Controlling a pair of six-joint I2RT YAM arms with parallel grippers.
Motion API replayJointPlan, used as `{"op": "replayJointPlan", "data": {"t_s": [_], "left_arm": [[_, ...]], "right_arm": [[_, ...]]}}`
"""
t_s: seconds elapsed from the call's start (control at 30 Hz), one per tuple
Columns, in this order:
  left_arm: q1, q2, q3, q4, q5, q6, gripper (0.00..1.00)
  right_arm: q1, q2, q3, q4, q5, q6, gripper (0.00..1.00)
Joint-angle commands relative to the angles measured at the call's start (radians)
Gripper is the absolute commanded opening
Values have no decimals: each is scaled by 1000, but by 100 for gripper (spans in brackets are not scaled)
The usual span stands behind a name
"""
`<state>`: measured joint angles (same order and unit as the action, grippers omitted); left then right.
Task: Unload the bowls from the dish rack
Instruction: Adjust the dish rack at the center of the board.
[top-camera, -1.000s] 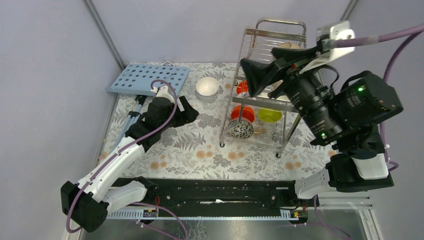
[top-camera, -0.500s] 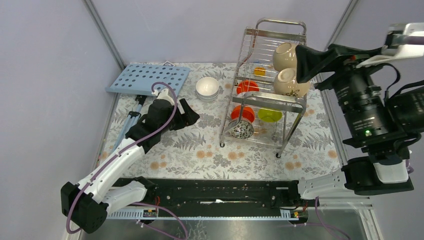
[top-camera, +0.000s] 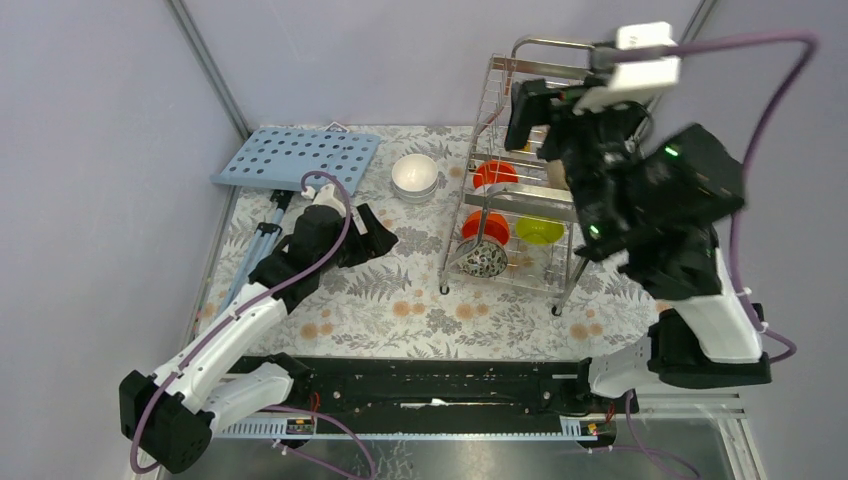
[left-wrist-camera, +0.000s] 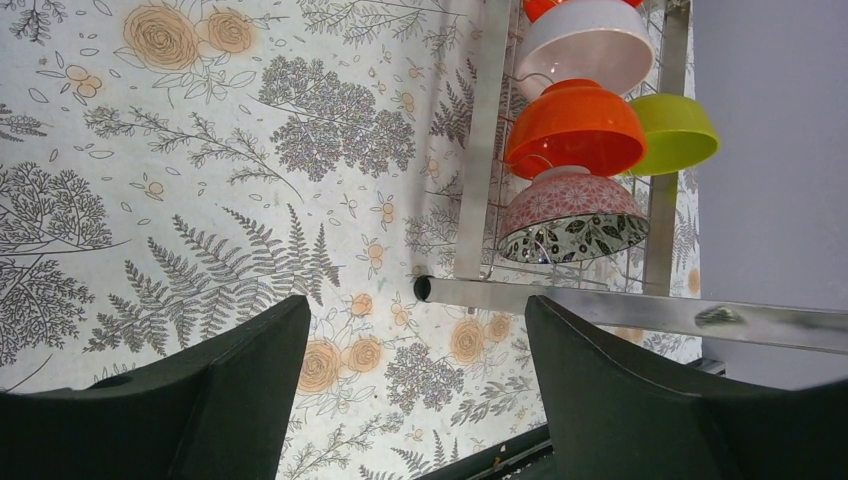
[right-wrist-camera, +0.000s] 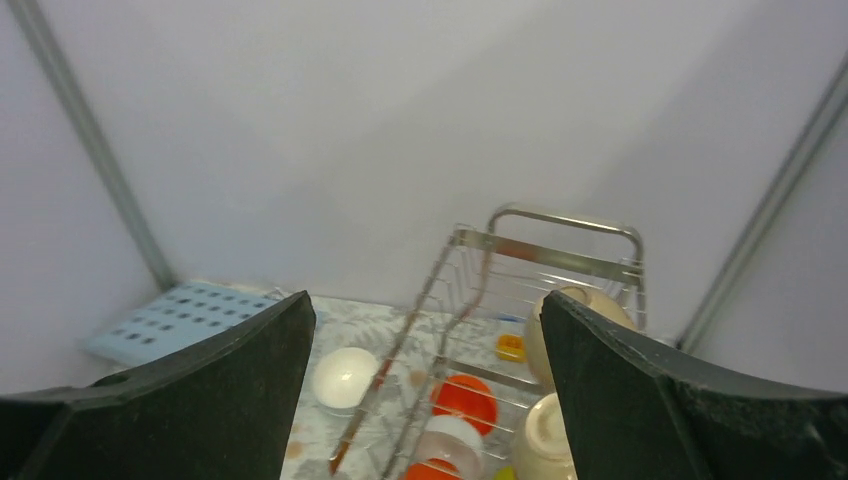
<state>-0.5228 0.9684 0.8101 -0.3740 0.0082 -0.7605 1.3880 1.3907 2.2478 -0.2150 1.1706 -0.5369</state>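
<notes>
The steel dish rack stands at the back right of the table. In its tiers I see orange-red bowls, a lime-green bowl and a speckled bowl. A stack of white bowls sits on the table left of the rack. My right gripper hovers open high over the rack top, hiding most of the cream bowls from above. My left gripper lies low and open, left of the rack, empty. Its view shows the rack post with white, orange, green and patterned bowls.
A flat light-blue perforated board lies at the back left. A small yellow clip sits on the rack's upper tier. Purple walls and metal corner posts close in the back. The floral cloth stretches in front of the rack.
My right arm swung out to the far right, then back over the rack top, jaws still wide. The left arm has barely shifted.
</notes>
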Motion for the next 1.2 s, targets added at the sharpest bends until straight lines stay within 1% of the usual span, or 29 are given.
{"op": "replayJointPlan", "data": {"t_s": [0.0, 0.07, 0.13, 0.23, 0.37, 0.47, 0.57, 0.73, 0.93, 1.17], "left_arm": [[1, -31, -5, 3, 9, -1, 83], [1, -43, -5, -8, 4, 5, 83], [1, -53, -2, -20, -4, 16, 83], [1, -59, 4, -32, -4, 32, 83], [1, -50, 12, -32, -4, 45, 83], [1, -40, 17, -26, 5, 50, 83], [1, -37, 13, -21, 13, 52, 83], [1, -46, -9, -3, 35, 42, 83], [1, -35, -14, 7, 53, 33, 83], [1, -34, -9, 7, 54, 29, 83]], "right_arm": [[-264, 53, 138, -407, -196, 366, 91], [-407, 60, 146, -483, -306, 478, 91], [-548, 32, 116, -500, -390, 585, 90], [-684, -69, -68, -414, -456, 699, 90], [-904, -194, -285, -360, -572, 893, 91], [-1020, -271, -402, -343, -641, 1008, 91], [-1061, -340, -490, -325, -638, 1071, 91], [-1063, -481, -637, -307, -651, 1178, 92], [-1063, -633, -810, -321, -689, 1266, 92], [-1062, -693, -924, -309, -733, 1341, 92]]}}
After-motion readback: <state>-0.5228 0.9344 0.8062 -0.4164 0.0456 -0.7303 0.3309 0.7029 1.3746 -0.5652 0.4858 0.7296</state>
